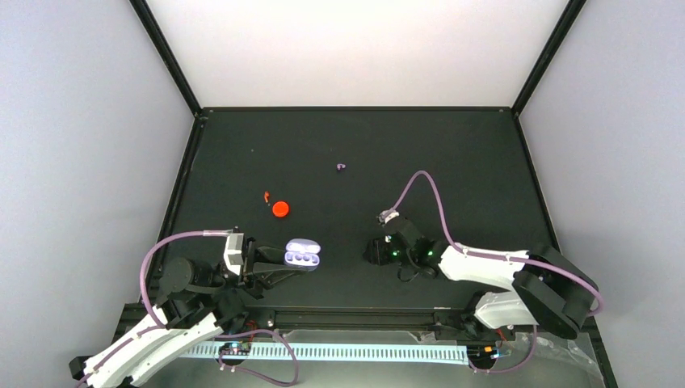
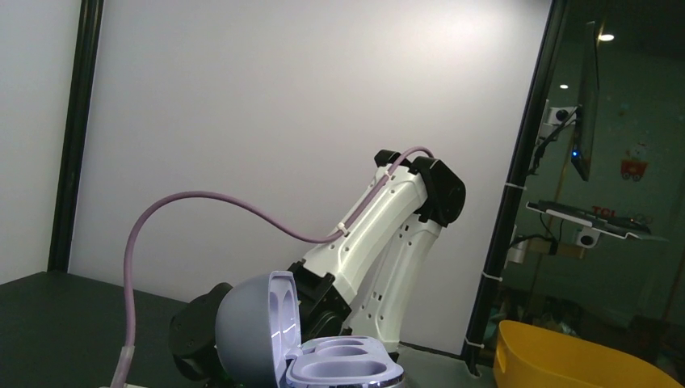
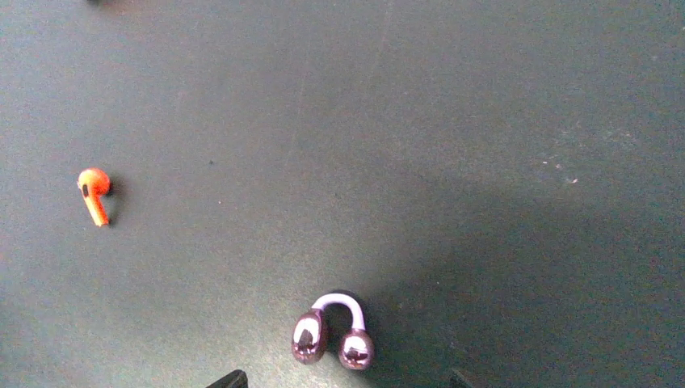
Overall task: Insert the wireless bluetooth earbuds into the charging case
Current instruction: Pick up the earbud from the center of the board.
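Right gripper (image 3: 345, 377) mostly cropped (tips only), lavender earbud (image 3: 333, 330) just beside.

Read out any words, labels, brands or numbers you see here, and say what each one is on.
"TCL": blurred red letters on the grey shelf in the left wrist view's background.
Red sticker above it: too blurred to read.
Charging case, purple earbud: no text visible.

The black table (image 1: 452, 162) is bearing little — a red case (image 1: 280, 209), an orange earbud (image 1: 266, 196) beside it, a lavender earbud (image 1: 340, 167) lying apart.
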Available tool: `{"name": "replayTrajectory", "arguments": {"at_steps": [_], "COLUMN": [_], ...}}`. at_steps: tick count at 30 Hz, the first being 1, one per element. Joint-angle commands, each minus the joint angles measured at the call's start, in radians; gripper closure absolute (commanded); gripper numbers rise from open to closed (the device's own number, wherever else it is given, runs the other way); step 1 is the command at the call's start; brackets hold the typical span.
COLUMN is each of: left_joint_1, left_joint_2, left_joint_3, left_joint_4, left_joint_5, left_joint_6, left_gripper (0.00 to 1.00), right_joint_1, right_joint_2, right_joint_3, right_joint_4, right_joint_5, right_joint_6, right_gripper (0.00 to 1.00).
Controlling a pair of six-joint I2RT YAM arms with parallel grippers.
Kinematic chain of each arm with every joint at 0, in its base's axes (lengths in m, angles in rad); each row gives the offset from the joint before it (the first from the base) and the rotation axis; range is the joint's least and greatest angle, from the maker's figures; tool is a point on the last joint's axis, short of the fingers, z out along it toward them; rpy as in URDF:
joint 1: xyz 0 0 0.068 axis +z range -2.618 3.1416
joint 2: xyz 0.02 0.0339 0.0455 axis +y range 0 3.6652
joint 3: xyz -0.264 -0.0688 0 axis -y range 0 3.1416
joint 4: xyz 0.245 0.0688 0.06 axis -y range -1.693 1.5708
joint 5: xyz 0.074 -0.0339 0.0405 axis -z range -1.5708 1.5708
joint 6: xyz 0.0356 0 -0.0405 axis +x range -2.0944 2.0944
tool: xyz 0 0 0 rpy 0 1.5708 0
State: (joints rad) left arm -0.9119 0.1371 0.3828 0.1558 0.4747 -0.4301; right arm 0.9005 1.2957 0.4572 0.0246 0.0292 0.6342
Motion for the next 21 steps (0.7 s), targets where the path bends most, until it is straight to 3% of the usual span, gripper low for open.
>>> {"name": "replayTrajectory", "arguments": {"at_steps": [1,7,21], "left_joint_1": [-0.005,-0.005,-0.005], "left_joint_2": [-0.019,-0.050,-0.050], "left_joint_3": [0.007,0.002,0.001], "left_joint_4": [-0.021,-0.049,-0.048], "left_joint_5": [-0.011,-0.025,-0.033], "left_joint_6": [-0.005,-0.004,0.000], "left_gripper": [0.99,0.98,0.98], "right_joint_1": [-0.017,-0.053,-0.055], "right_joint_2": [0.021,0.035,0.089], "right_joint_3": [0.001,-0.006,0.058], "right_joint_4": [0.094,0.121,-0.019], "right_joint_5": [-0.006,-0.039,0.026], "right_joint_6": [0.058,0.064,-0.012], "right_gripper": [0.38,0.45,0.63]}}
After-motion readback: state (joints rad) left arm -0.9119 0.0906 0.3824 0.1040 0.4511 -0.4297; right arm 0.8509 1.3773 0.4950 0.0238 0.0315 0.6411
